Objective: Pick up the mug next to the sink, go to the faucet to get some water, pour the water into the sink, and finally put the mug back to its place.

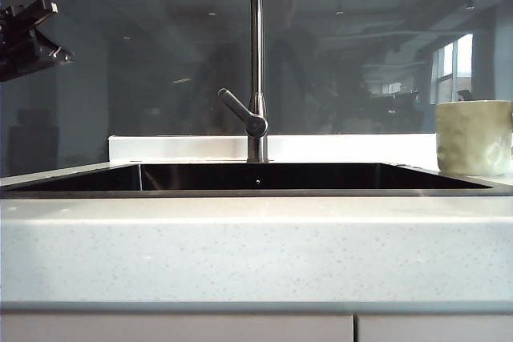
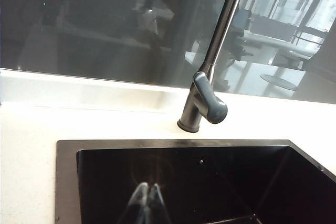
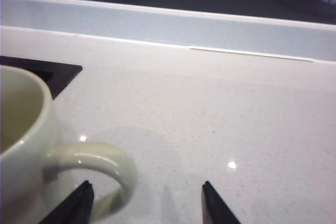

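The cream mug [image 1: 473, 138] stands on the counter at the right end of the sink [image 1: 256, 193]. The steel faucet [image 1: 256, 62] rises behind the basin's middle. In the right wrist view my right gripper [image 3: 147, 187] is open just above the counter. The mug's loop handle [image 3: 107, 161] lies beside one of its fingertips [image 3: 84, 195], reaching partly into the gap, with nothing gripped. My left gripper [image 2: 148, 188] is shut and empty, its blurred tips hanging over the dark sink [image 2: 65, 182] in front of the faucet [image 2: 202, 103]. No water shows.
A black part of the left arm [image 1: 28, 38] hangs high at the left edge of the exterior view. A dark glass backsplash [image 1: 361, 54] stands behind a low white ledge [image 1: 176, 148]. Pale speckled countertop [image 1: 256, 246] runs along the front.
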